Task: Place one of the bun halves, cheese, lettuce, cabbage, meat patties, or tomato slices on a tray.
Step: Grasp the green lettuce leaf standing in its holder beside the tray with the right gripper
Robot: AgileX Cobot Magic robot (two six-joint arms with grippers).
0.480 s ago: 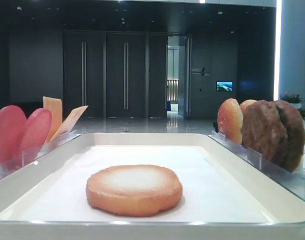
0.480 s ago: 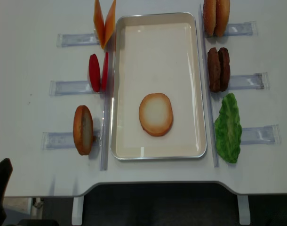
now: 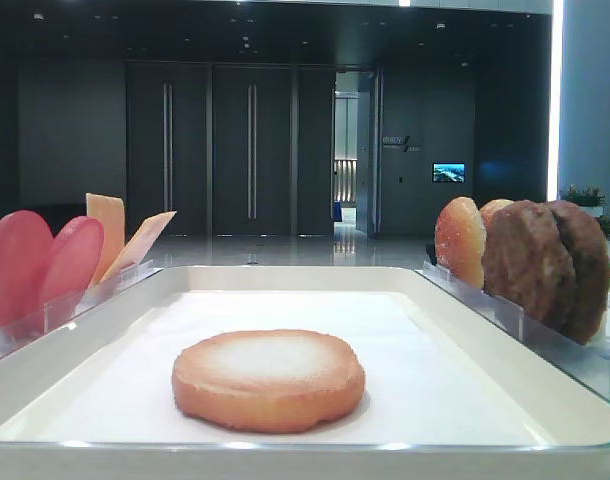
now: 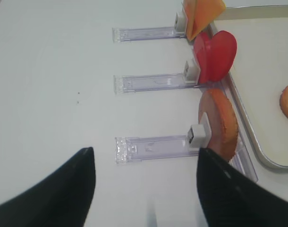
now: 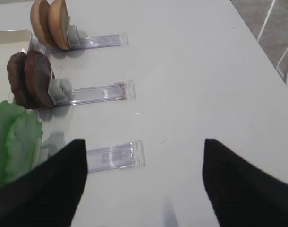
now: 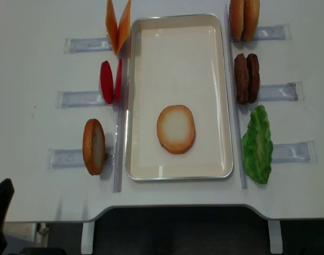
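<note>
One bun half point(image 6: 176, 128) lies flat on the tray point(image 6: 178, 24), pale face up, in the near half of it. So one piece is placed already; I judge the next piece must come from the clear holders point(image 6: 77, 97) at the sides.

For the right gripper point(image 5: 141, 184), both dark fingers point(image 5: 45, 187) stand wide apart and hold nothing. The lettuce point(image 5: 14, 137) is just to the left of the left finger, standing on edge with its long axis running away from the fingers. The meat patties point(image 5: 30, 78) are further ahead on the same side, and two bun halves point(image 5: 49, 21) are beyond them.

The left gripper point(image 4: 144, 189) is also spread wide and empty. One bun half on edge point(image 4: 219, 123) is just ahead of its right finger point(image 4: 238, 194), then the tomato slices point(image 4: 215, 56), then the cheese point(image 4: 203, 12), all in one row forward.

Count: four bun halves, two patties, two tomato slices, two cheese slices, and the lettuce, which seems to be two leaves. I can see no cabbage.

For the lettuce or patties the right arm is nearer; for tomato, cheese or the single bun, the left.
</note>
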